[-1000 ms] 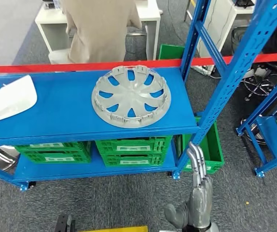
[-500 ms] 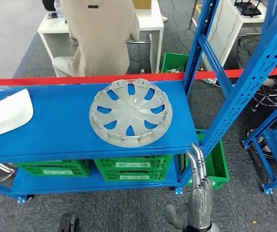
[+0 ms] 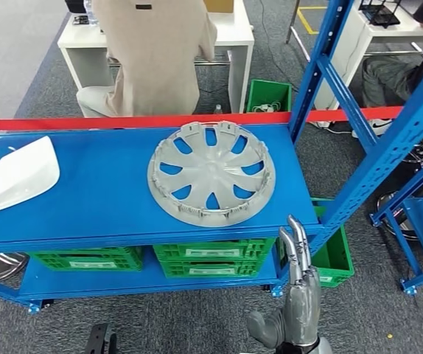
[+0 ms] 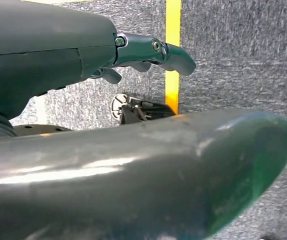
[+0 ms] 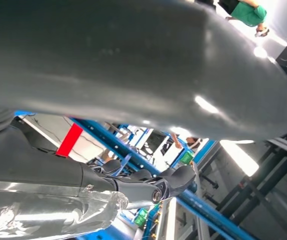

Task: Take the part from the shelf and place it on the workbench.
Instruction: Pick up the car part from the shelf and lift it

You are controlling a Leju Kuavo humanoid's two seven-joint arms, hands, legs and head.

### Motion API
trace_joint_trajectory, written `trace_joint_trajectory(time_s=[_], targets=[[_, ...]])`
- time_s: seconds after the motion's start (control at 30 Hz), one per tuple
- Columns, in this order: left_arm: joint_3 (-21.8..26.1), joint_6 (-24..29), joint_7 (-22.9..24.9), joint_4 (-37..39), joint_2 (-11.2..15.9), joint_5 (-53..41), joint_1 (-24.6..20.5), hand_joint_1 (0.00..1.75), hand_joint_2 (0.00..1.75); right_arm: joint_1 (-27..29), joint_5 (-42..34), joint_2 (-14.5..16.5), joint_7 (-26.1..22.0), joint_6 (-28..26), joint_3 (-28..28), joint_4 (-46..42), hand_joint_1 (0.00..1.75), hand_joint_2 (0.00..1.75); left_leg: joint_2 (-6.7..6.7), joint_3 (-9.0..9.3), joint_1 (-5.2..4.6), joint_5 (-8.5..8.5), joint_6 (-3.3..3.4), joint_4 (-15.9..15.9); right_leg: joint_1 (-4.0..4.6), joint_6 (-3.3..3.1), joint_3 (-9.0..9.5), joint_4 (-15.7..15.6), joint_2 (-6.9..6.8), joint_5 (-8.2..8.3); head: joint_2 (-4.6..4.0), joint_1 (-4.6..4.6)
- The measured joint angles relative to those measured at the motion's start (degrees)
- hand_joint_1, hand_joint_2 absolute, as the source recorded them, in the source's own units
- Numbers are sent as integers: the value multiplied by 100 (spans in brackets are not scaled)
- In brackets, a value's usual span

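The grey wheel cover [image 3: 211, 173] lies flat on the blue shelf [image 3: 98, 195], toward its right end. The right robot hand [image 3: 298, 295] is raised below the shelf edge, fingers straight and holding nothing; the cover lies at about 11 o'clock from it (round, so no long axis). The left robot hand [image 4: 96, 115] hangs over the floor, also holding nothing, so the right one seems nearer.

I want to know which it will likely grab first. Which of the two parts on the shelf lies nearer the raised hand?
The grey wheel cover, just above the right hand; the white part lies at the shelf's far left end.
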Motion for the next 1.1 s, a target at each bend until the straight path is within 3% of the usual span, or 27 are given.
trace_joint_trajectory(time_s=[0.1,0.13,0.17,0.2,0.27,0.33,0.43,0.7,1.1], targets=[[0,21,-2,0,8,-1,4,0,0,-6,-1,-1,0,0,0,9,0,0,27,-62,-25,30,53,3,1,37,-443,1124,-52,-627,0,36],[0,35,-8,0,10,-2,6,0,0,-4,-1,-1,0,0,0,17,0,0,33,-79,-37,33,58,4,2,31,-518,1356,-56,-705,0,35],[-1,50,-17,0,12,-2,6,0,0,-3,-1,-2,0,0,0,24,0,0,35,-89,-47,34,59,4,5,16,-480,1356,-57,-669,0,35],[-2,57,-27,0,12,-1,5,0,0,-2,0,-1,0,0,0,30,0,0,36,-90,-57,37,58,4,11,-7,-311,1107,-57,-536,0,35],[-7,64,-41,0,9,0,0,0,0,-9,1,-1,0,0,0,33,0,0,36,-79,-76,41,45,6,31,-66,195,262,-65,-240,0,37],[-14,68,-44,0,8,0,-2,0,0,-16,2,0,0,0,0,32,0,0,35,-83,-96,39,23,15,50,-79,482,-259,-70,-122,0,35],[-22,70,-45,0,14,0,-4,0,0,-10,4,0,0,0,0,34,0,0,38,-104,-102,60,31,12,59,-46,487,-331,-56,-88,0,28],[-39,-8,-143,0,16,-17,-12,0,0,-260,-39,-13,67,182,-3,61,0,0,39,-105,-83,137,-72,-79,81,-127,440,-325,-54,-74,0,29],[-39,-59,-202,2,-21,-4,-13,0,0,-731,-383,-57,81,858,-7,219,0,0,38,-110,-85,142,-81,-79,76,-134,446,-327,-55,-66,0,32]])
